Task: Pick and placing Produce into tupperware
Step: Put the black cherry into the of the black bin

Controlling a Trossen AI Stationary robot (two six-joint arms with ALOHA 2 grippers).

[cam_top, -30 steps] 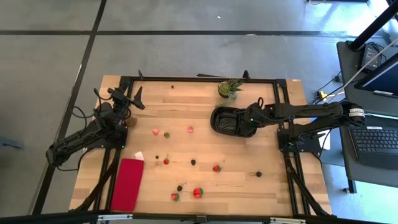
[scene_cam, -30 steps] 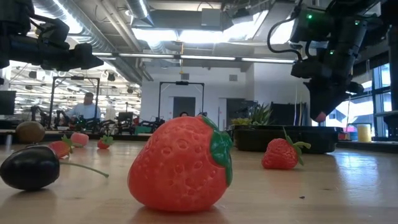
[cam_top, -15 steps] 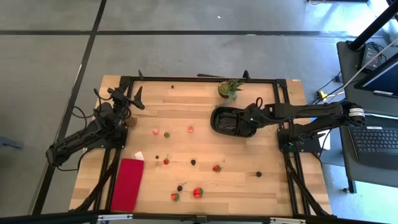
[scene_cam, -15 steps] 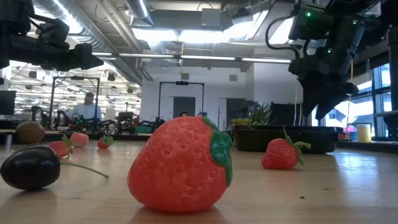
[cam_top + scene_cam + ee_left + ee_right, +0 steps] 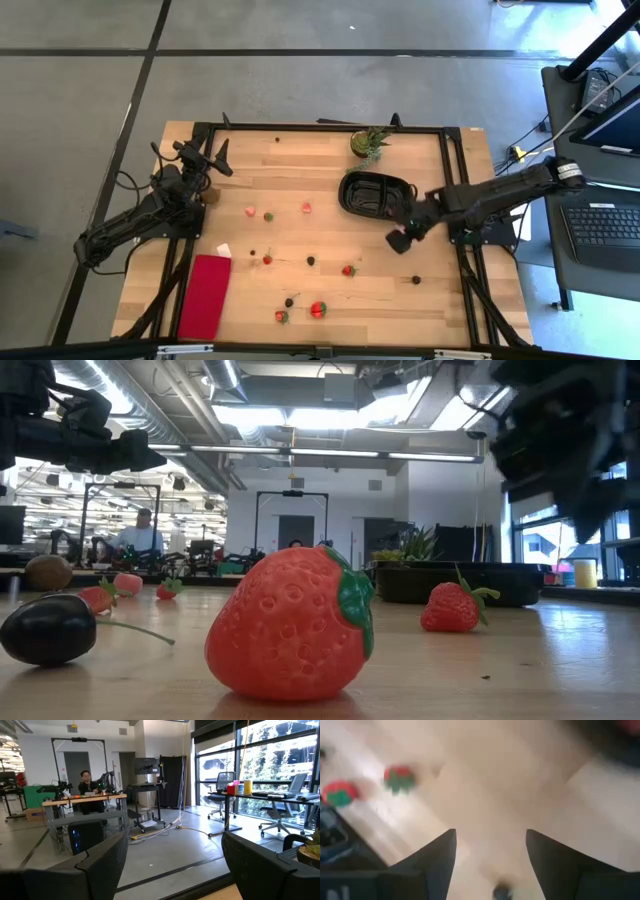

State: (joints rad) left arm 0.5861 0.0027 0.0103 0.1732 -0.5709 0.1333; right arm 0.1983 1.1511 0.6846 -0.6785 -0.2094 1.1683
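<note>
Right gripper (image 5: 398, 241) above bare table, near the tupperware (image 5: 372, 194).
Its fingers stand apart, holding nothing; the left gripper (image 5: 216, 157) waits released at the table's far-left edge.

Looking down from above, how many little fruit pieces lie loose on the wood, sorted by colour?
Red or pink pieces: 7
Dark berries: 4
Brown fruit: 1
Total: 12, leaving out one speck too small to tell.

Right pincer (image 5: 560, 450) motion-blurred, cut off by frame edge, tupperware (image 5: 455, 582) contents hidden
</note>
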